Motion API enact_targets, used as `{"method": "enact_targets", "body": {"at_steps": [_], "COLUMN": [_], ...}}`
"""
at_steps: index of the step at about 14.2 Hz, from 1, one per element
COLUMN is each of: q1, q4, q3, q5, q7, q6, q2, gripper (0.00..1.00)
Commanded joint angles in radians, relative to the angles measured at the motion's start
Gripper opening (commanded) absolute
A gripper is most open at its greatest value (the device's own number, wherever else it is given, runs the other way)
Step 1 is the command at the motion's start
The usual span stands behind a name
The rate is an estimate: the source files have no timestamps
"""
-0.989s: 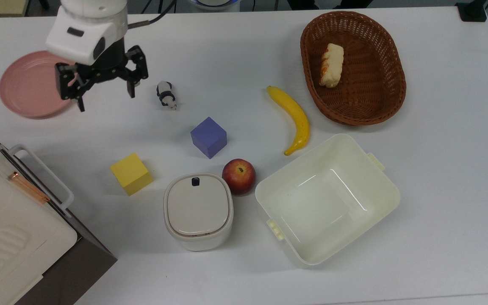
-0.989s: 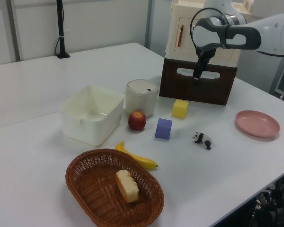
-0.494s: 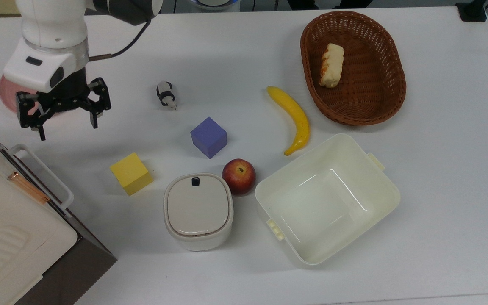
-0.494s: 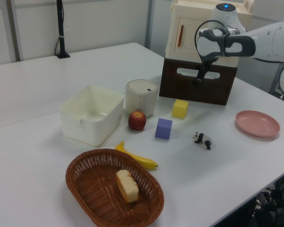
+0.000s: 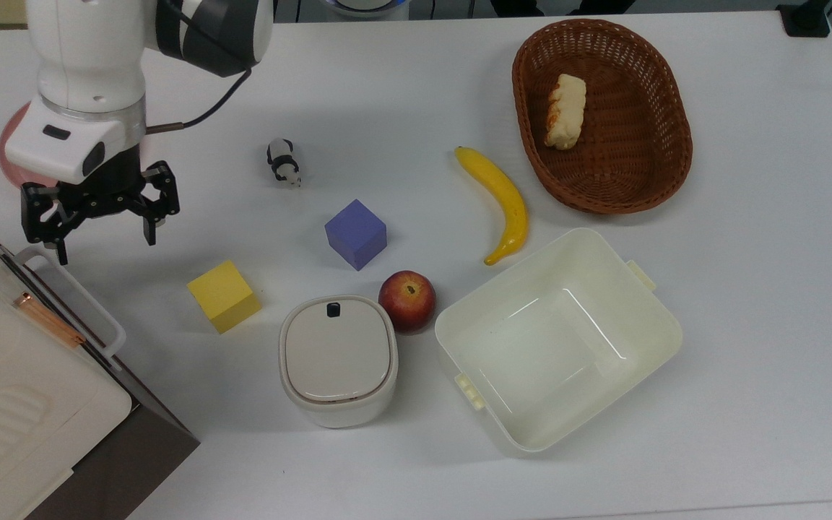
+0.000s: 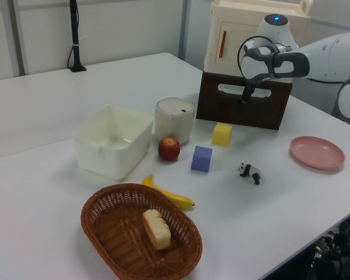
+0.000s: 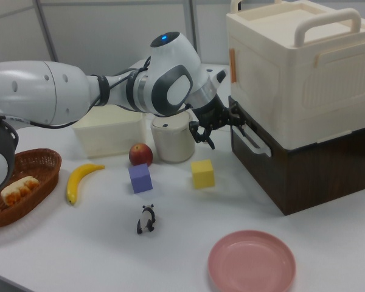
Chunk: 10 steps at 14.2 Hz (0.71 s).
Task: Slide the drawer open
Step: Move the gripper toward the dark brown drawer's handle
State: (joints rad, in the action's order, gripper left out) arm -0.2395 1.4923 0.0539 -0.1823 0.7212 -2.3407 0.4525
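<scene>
The gripper (image 5: 102, 245) is hanging at the upper left of the top view, jaws spread apart and holding nothing, just beside the white handle (image 5: 76, 295). The drawer (image 7: 304, 164) is sitting shut at the right of the right view, under a cream cabinet (image 7: 298, 67). A yellow cube (image 5: 224, 296) is lying near it.
</scene>
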Motion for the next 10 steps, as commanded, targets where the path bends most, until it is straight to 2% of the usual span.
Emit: {"method": "enact_targets", "body": {"at_steps": [1,5,10], "q1": [-0.007,-0.011,-0.011], "q4": [-0.03,-0.072,-0.072], "q3": [0.006,0.014,0.021], "q5": [-0.016,-0.016,-0.016], "q7": [0.017,0.017,0.017], "q6": [-0.022,-0.022,-0.066], "q2": [0.021,0.052,0.083], "gripper": [1.0,1.0,1.0]}}
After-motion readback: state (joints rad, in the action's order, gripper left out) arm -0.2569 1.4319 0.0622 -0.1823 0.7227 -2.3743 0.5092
